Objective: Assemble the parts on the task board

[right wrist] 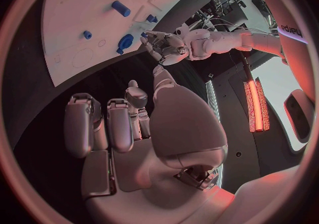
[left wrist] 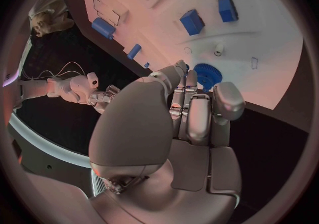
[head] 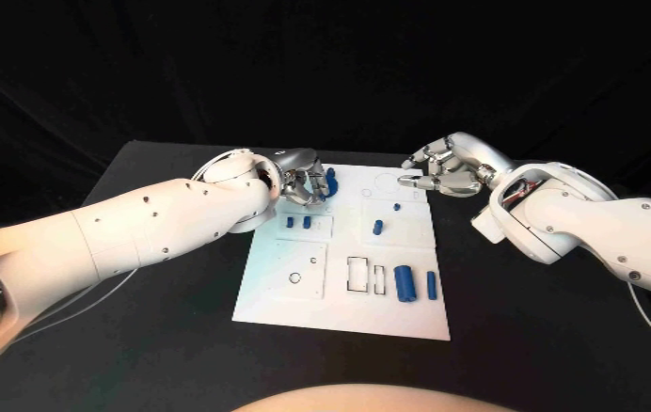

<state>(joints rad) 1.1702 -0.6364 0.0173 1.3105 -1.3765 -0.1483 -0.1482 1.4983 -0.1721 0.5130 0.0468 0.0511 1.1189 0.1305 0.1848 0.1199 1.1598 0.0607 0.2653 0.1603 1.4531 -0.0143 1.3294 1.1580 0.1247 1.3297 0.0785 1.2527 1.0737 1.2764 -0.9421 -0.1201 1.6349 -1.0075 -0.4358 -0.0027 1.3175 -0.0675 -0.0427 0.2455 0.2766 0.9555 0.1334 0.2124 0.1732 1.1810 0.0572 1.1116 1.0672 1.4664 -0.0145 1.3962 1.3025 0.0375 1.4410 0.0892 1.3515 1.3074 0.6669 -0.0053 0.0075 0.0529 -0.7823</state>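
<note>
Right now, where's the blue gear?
In the head view the blue gear is at the task board's far left corner, right by the left hand's fingertips; contact unclear.

left hand (head: 301,180) - fingers curled, holding a small blue piece | right hand (head: 444,169) - fingers curled, empty

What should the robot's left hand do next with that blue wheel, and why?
Probably let go of the small blue piece at the blue gear and draw back. The left hand hovers over the far corner of the white board, fingertips just short of it, holding a small blue piece.
</note>
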